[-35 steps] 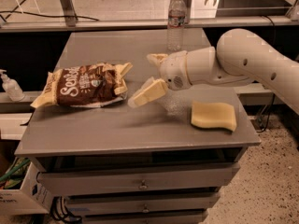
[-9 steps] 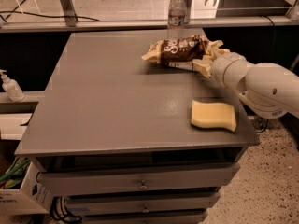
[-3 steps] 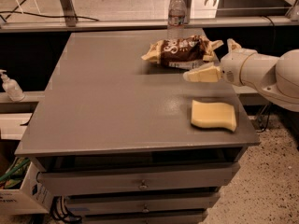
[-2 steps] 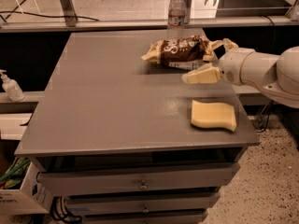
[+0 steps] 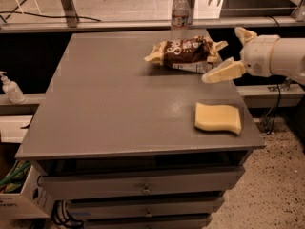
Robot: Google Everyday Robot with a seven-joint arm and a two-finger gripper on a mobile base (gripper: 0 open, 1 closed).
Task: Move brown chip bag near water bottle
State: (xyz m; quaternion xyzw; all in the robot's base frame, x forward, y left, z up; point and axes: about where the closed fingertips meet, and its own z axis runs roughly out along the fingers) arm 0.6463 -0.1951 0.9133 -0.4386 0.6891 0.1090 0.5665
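One sponge (image 5: 218, 118) lies near the gripper (image 5: 221, 55), well in front of the chip bag (image 5: 183, 54).

The brown chip bag (image 5: 187, 51) lay flat near the far edge of the grey surface (image 5: 119, 104), its cream ends splayed, just in front of the upright, capped water bottle (image 5: 179, 11). The gripper (image 5: 234, 52) hovered just right of the bag, fingers (image 5: 221, 72) spread.

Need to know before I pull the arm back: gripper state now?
Gripper: open, holding nothing, at the right end of the brown chip bag, which lies on the table by the water bottle.
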